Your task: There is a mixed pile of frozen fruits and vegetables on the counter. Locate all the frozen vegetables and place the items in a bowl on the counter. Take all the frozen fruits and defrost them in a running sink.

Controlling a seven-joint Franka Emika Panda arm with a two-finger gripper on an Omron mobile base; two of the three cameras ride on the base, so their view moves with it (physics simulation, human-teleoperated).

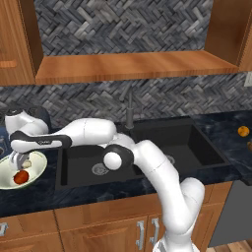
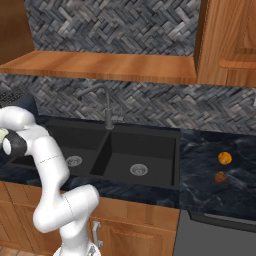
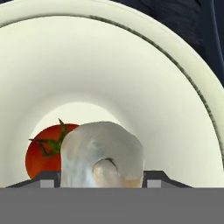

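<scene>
Here, the counter (image 1: 226,133), dark marbled stone over wood cabinets, runs across both base views w/ the black double-basin sink (image 1: 172,142) sunk in its middle and the slim grey faucet (image 1: 130,110) upright behind the divider. The white arm (image 1: 147,157) reaches from lower right of the left base view out over the sink to the far left. There the bowl (image 1: 39,170), cream inside w/ pale green rim, sits on the counter left of the sink. The gripper (image 1: 20,160) hangs just above it, clenched on the garlic bulb (image 3: 103,155); hand view shows the pale lumpy bulb between the finger tips, over the bowl's inside. The tomato (image 3: 41,153), red w/ green stem, lies in the bowl bottom, partly behind the bulb. Right of the sink, well apart from the bowl, two orange fruit pieces rest on the counter: a bright one (image 2: 225,158) and a duller one (image 2: 220,177) just in front of it.
</scene>
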